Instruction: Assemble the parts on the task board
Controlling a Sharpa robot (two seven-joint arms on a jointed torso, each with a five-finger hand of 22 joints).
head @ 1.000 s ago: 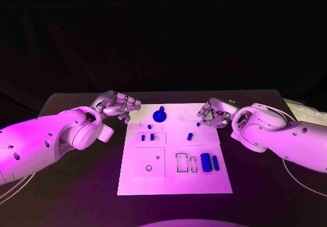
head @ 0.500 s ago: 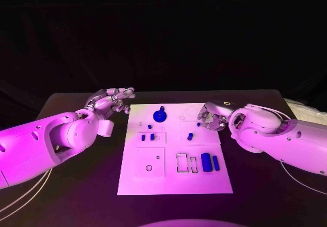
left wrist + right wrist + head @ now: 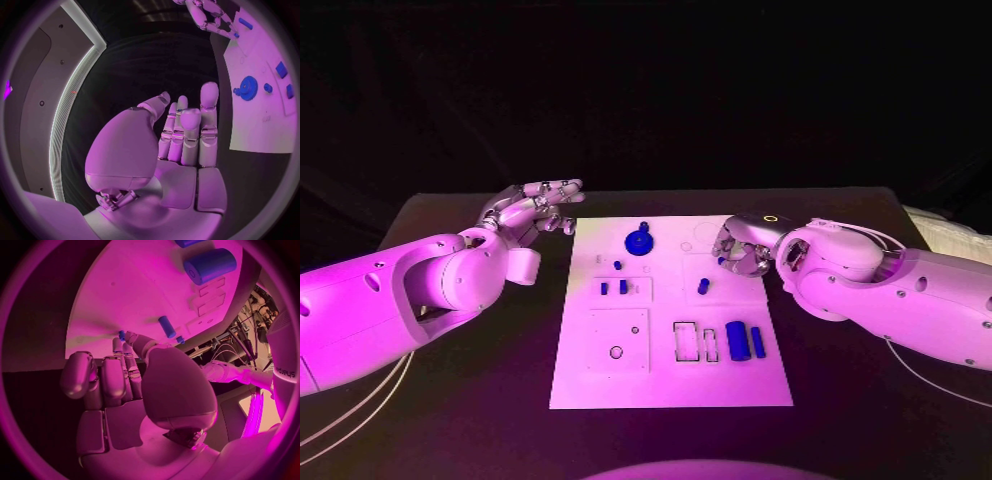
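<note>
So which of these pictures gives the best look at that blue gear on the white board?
The left wrist view: the blue gear is close, its teeth clear. In the head view the gear is small, at the task board's far end. I can't pick it out in the right wrist view.

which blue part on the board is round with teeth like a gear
The blue gear near the task board's far edge; the other blue parts are plain pegs and cylinders.

The silver many-fingered left hand (image 3: pixel 534 207) is raised, its fingers apart and nearly straight, holding nothing. The silver many-fingered right hand (image 3: pixel 741 250) points downward, its fingers curled in toward the palm; whether they pinch anything cannot be told.
</note>
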